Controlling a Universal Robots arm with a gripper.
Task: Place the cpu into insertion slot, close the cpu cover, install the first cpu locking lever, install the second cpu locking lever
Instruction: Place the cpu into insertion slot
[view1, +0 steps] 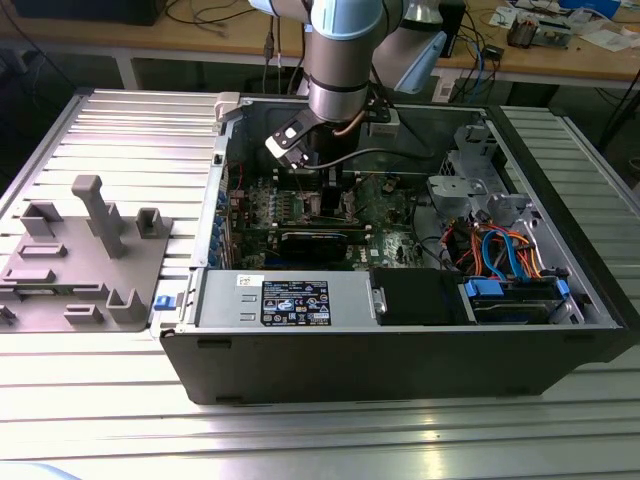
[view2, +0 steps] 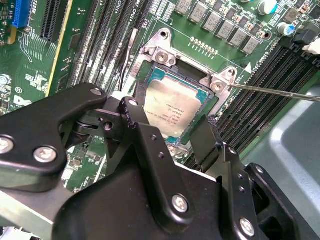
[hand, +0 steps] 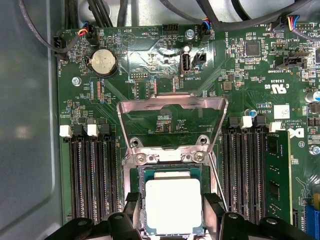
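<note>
Cpu (hand: 173, 205), just one, sits in the insertion slot (hand: 167, 158).

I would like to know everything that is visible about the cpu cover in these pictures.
In the first wrist view, the cpu cover is a thin frame of shiny silver metal with a large square window; the green motherboard shows through it. It is open, swung up off the insertion slot, joined to it at the hinge edge near two screws. It does not touch the cpu, which lies uncovered in the slot.
</note>
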